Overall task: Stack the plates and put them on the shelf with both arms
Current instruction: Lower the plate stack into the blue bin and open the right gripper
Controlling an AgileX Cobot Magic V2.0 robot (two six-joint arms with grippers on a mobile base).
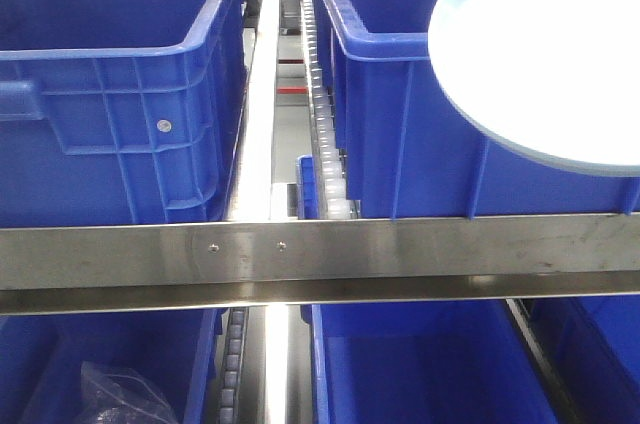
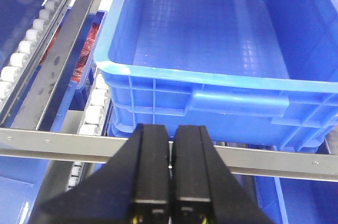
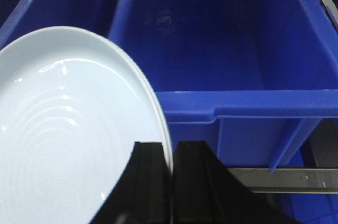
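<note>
R gripper (image 3: 172, 182) clamped on rim of plates (image 3: 68, 129), held in front of right blue bin (image 3: 253, 110); L gripper (image 2: 169, 182) jaws together, empty, above shelf rail (image 2: 274, 160)

shelf: steel rail (image 1: 400, 249), roller tracks (image 1: 320, 94) | on it: left blue bin (image 1: 110, 94), right blue bin (image 1: 400, 134)

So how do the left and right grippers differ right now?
The right gripper is shut on the rim of the plates, while the left gripper is shut on nothing. The right gripper faces the right blue bin with the plates hanging beside it; the left gripper faces the left blue bin. Both have black fingers, close together.
</note>
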